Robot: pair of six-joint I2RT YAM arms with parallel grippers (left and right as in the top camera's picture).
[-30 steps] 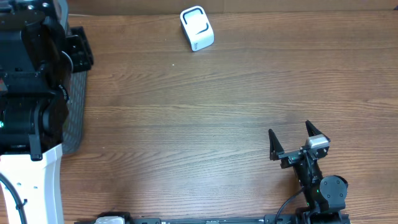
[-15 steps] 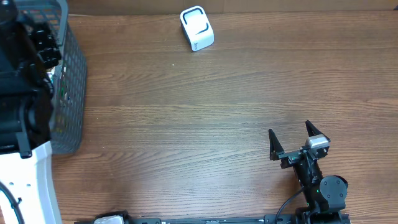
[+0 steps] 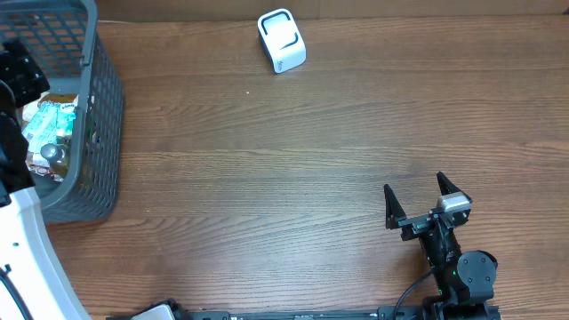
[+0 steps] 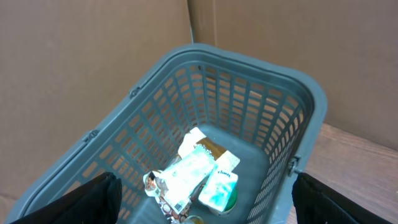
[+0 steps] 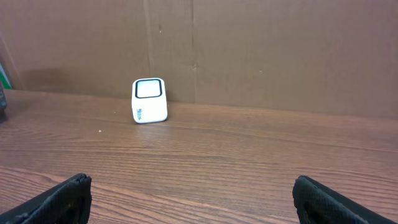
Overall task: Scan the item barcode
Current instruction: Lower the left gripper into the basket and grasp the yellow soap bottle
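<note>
A grey mesh basket (image 3: 100, 116) at the table's left edge holds several packaged items (image 3: 49, 124). In the left wrist view I look down into the basket (image 4: 311, 93) at a crinkled white-green packet (image 4: 183, 177) and a teal-and-white pack (image 4: 219, 186) lying on a green tub. My left gripper (image 4: 208, 193) hangs open above them and holds nothing. The white barcode scanner (image 3: 282, 40) stands at the table's far edge, and also shows as the white scanner (image 5: 150, 101) in the right wrist view. My right gripper (image 3: 415, 203) rests open and empty near the front right.
The left arm's white forearm (image 3: 22, 258) fills the lower left corner. A brown cardboard wall (image 5: 280, 50) stands behind the table. Bare wood table (image 3: 293, 160) lies between basket, scanner and right arm.
The left arm has swung off to the left, uncovering the basket and the items in it. The right arm and scanner have not moved.
</note>
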